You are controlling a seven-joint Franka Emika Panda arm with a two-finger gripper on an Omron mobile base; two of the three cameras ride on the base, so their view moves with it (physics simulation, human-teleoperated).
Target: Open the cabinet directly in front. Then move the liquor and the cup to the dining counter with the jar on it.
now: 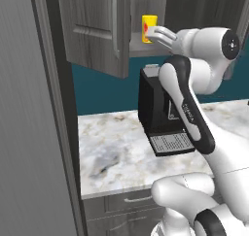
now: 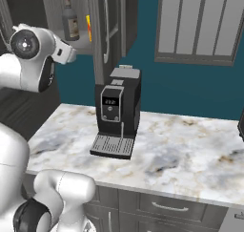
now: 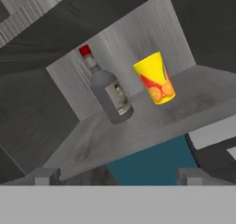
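Ahead of the gripper, the cabinet is matt grey wood grain, its shelf the same, with a smooth silvery metal handle. On that shelf the liquor looks like clear greyish glass with a red cap, and the cup beside it is smooth glossy yellow with printed fruit. Below the hand, the worktop is polished marble under a black plastic-looking coffee machine

The arm is glossy white, built of rounded tubular links with dark grey joint bands, a round dark end cap, and pale grey fingers.
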